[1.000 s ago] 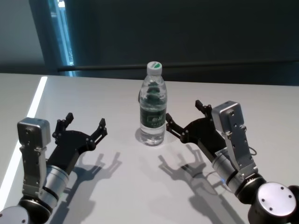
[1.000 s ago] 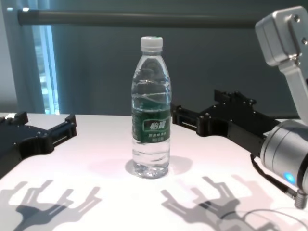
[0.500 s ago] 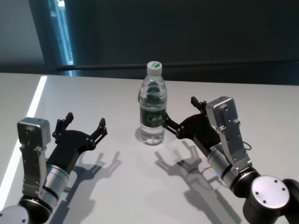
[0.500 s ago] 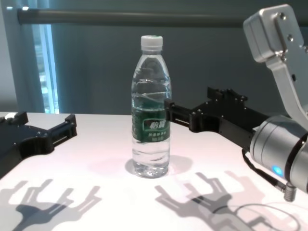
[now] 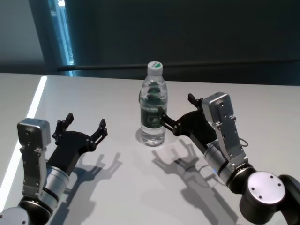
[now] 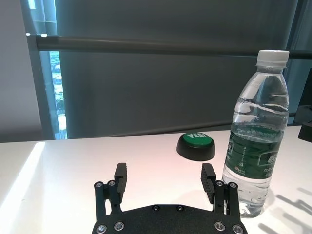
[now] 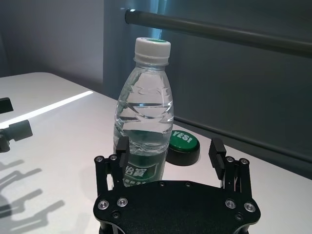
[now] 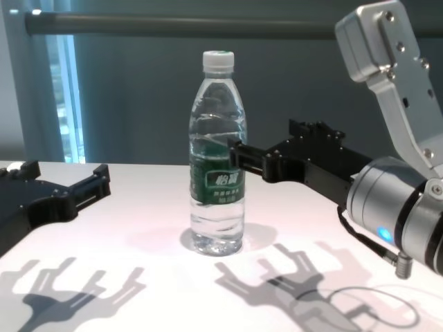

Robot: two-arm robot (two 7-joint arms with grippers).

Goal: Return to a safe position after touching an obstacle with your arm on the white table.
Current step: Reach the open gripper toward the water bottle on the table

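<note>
Two grippers are seen, each with its jaws spread wide and nothing held. The right gripper (image 5: pixel 175 111) is set at the bottle's right side, its nearer finger (image 8: pixel 243 155) laid against or just beside the green label; contact cannot be confirmed. The left gripper (image 5: pixel 80 125) is parked low over the surface, well apart from the bottle on the left.

One bottle (image 5: pixel 153 103) is counted, standing upright near the middle of the white surface (image 5: pixel 93 93). It is made of clear plastic, is filled with water, is closed by a white screw cap (image 5: pixel 155 67), and is wrapped by a dark green label (image 8: pixel 218 182) with white lettering. One green push-button (image 6: pixel 195 146) on a black base is seen behind the bottle in both wrist views.

Compared with one second ago, the right gripper has been brought leftward toward the bottle: its finger, then clear of the label, is now overlapped with it in the chest view. The bottle is left upright on the same spot, and the left gripper is unmoved.
</note>
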